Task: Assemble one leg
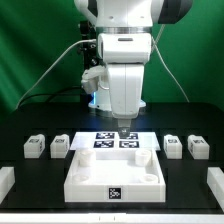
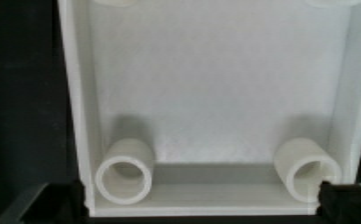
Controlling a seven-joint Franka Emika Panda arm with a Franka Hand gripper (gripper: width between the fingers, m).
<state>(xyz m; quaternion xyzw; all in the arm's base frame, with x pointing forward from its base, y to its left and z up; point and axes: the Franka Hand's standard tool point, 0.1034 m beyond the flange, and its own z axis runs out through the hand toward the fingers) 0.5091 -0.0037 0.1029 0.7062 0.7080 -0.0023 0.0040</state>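
Small white tagged blocks stand on the table point(image 1: 15, 128): first leg point(image 1: 35, 147) and second leg point(image 1: 59, 146) at the exterior view's left, third leg point(image 1: 172, 146) and fourth leg point(image 1: 197, 147) at its right.

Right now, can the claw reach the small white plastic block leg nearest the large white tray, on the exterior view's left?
Probably yes. That leg stands apart on the black table with nothing over it; the open claw hangs above the tray, unobstructed.

I see the white rimmed panel point(image 1: 85, 190) lying on the black table point(image 1: 40, 188), with the marker board point(image 1: 105, 141) just behind it.
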